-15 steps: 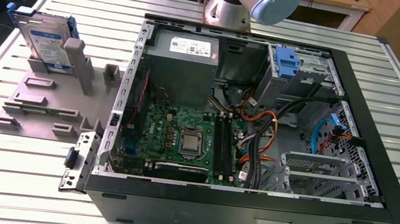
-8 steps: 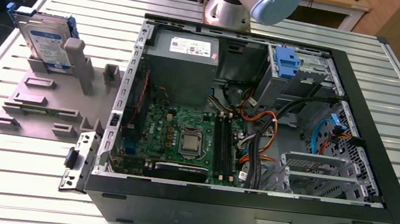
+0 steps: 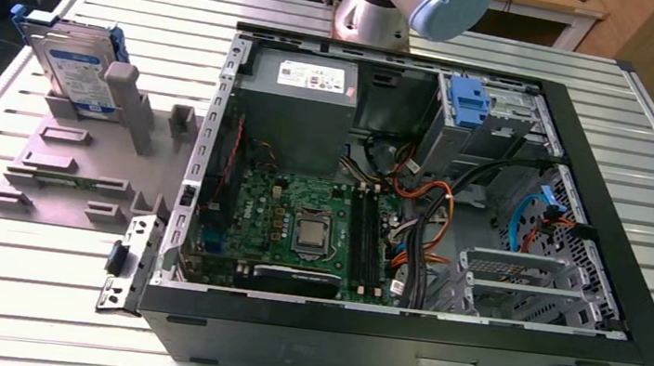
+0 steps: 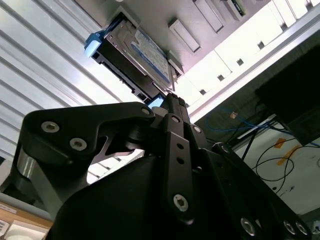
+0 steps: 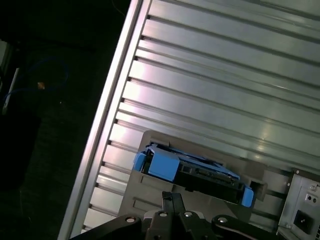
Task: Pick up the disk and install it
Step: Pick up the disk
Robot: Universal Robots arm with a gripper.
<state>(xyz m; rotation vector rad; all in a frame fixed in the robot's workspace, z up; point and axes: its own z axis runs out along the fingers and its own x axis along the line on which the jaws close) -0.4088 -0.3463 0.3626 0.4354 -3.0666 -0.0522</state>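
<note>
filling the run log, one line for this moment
disk: upright in grey holder, beside pc case | gripper: near disk, not touching | install: not done

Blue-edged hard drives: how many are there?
2. The disk stands on edge in the grey stand at the exterior view's left. The other blue-tabbed drive sits in a bay inside the computer case. More may be hidden inside.

An open computer case (image 3: 406,352) is laid on the tabletop (image 3: 14,294). A holder block (image 3: 66,174) is set just beside it on the exterior view's left, and the disk (image 3: 72,68) is stood on edge at the block's far end. Inside the case, a power supply box (image 3: 299,109) is seated behind the motherboard (image 3: 296,226). The arm (image 3: 380,12) is mounted behind the case.
</note>
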